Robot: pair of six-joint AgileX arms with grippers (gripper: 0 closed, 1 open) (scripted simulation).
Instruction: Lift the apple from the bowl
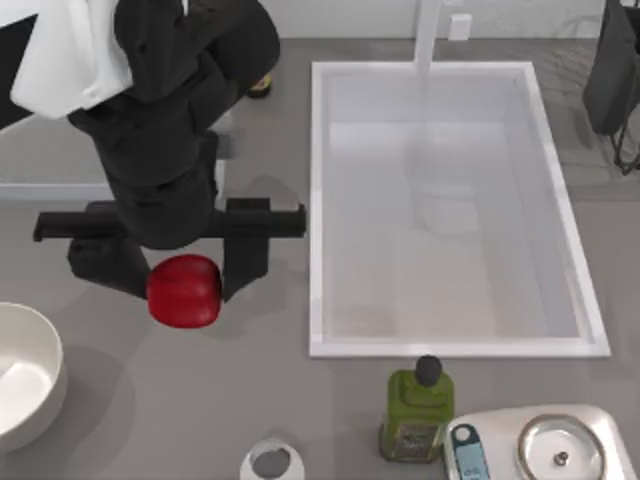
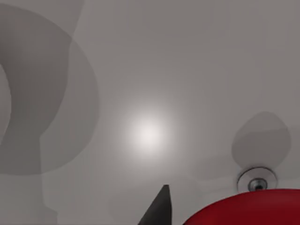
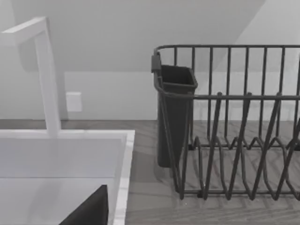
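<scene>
My left gripper point(image 1: 185, 285) holds the small glossy red apple point(image 1: 184, 291) between its two black fingers, closed in on the fruit from either side, and hangs above bare grey countertop point(image 1: 150, 400). The apple is out of the wide round white bowl point(image 1: 30, 375), which sits at about eight o'clock from it, at the table's left edge and well apart. By my reading the lift is essentially done.

In the left wrist view the red curve of the apple point(image 2: 243, 208) sits low in the frame beside one dark fingertip point(image 2: 157, 208); I can't tell from there how deep the fingers seat on the fruit, so the grip may be shallower than it looks from above.

That is the main risk: a smooth, rounded skin pinched on two narrow pads can roll or squirt out if the arm jerks or the grip loosens, and the apple would drop onto the counter and roll.

At about four o'clock from the apple stands a squat green bottle with a black cap point(image 1: 417, 410), with a small white ring-shaped cup point(image 1: 271, 462) nearer. The large white rectangular sink point(image 1: 320, 200) lies at three o'clock.

My right arm point(image 1: 615, 75) is parked at the far right edge; its wrist view shows a dark wire dish rack point(image 3: 229, 122), and I can't tell how its fingers stand.
</scene>
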